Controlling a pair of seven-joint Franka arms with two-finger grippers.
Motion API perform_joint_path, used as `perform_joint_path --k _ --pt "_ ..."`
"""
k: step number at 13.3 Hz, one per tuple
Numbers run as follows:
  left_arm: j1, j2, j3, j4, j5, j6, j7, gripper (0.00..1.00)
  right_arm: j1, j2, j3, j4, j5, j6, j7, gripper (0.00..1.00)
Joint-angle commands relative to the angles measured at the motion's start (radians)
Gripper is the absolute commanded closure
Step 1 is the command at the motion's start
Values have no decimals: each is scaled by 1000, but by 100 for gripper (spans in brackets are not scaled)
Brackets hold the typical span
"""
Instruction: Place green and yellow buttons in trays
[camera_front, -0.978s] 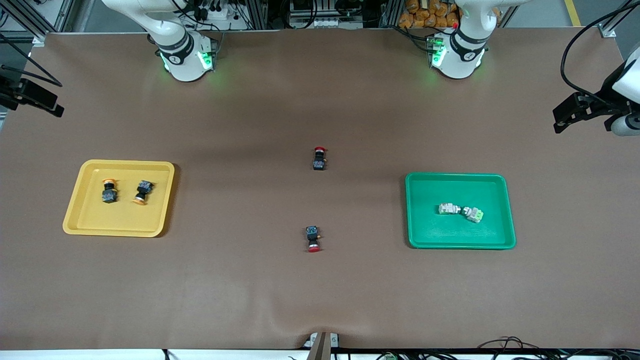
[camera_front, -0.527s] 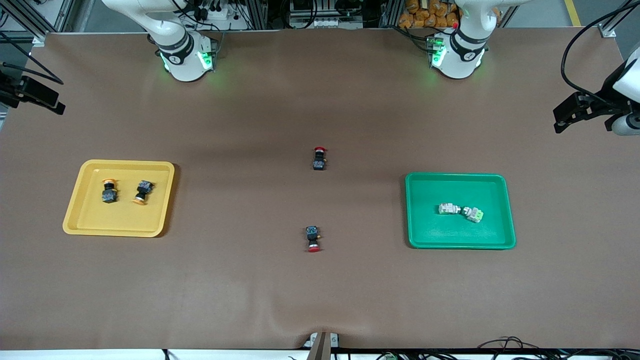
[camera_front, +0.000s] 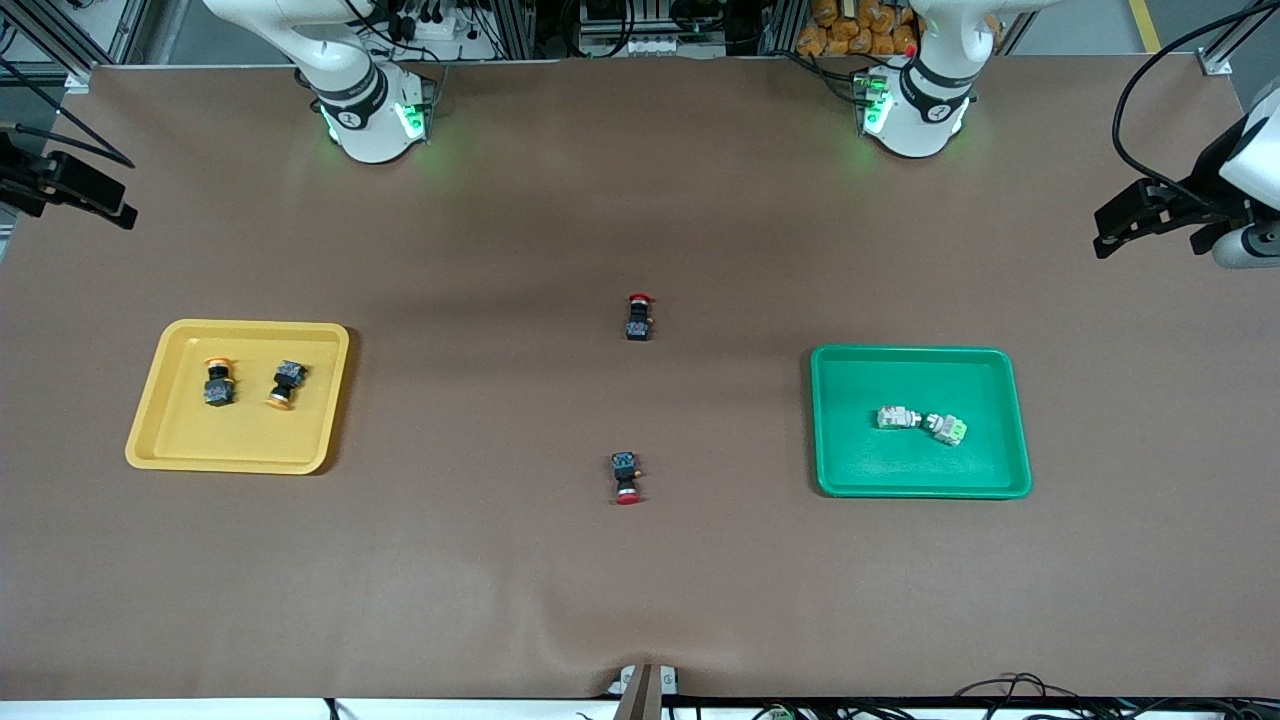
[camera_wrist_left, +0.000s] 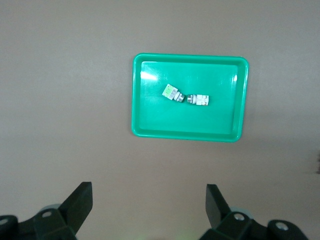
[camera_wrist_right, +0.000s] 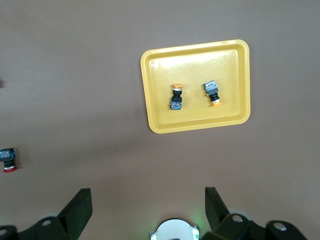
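The right gripper (camera_wrist_right: 145, 210) hangs high over the table's edge at the right arm's end, fingers wide apart and holding nothing. The shallow yellow plastic tray (camera_front: 165, 445) holds two small black switches with orange-yellow caps (camera_front: 217, 382) (camera_front: 283, 384), side by side. In the middle of the brown table (camera_front: 640, 600) lie two black switches with red caps (camera_front: 638, 316) (camera_front: 626, 477), well apart. The shallow green plastic tray (camera_front: 850, 470) holds two whitish-grey switches with green parts (camera_front: 898, 417) (camera_front: 946, 429), close together. The left gripper (camera_wrist_left: 149, 210) hangs high over the table at the left arm's end, fingers spread, empty.
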Motion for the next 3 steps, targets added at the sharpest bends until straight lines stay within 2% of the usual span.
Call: perform_joint_path --k 1,3 --pt "4 -12 -3 12 -20 -20 -10 0 8 7 -4 -9 -11 4 -4 0" --pt "7 -8 -1 20 -20 -20 -10 0 10 7 -4 -39 -11 39 -4 0"
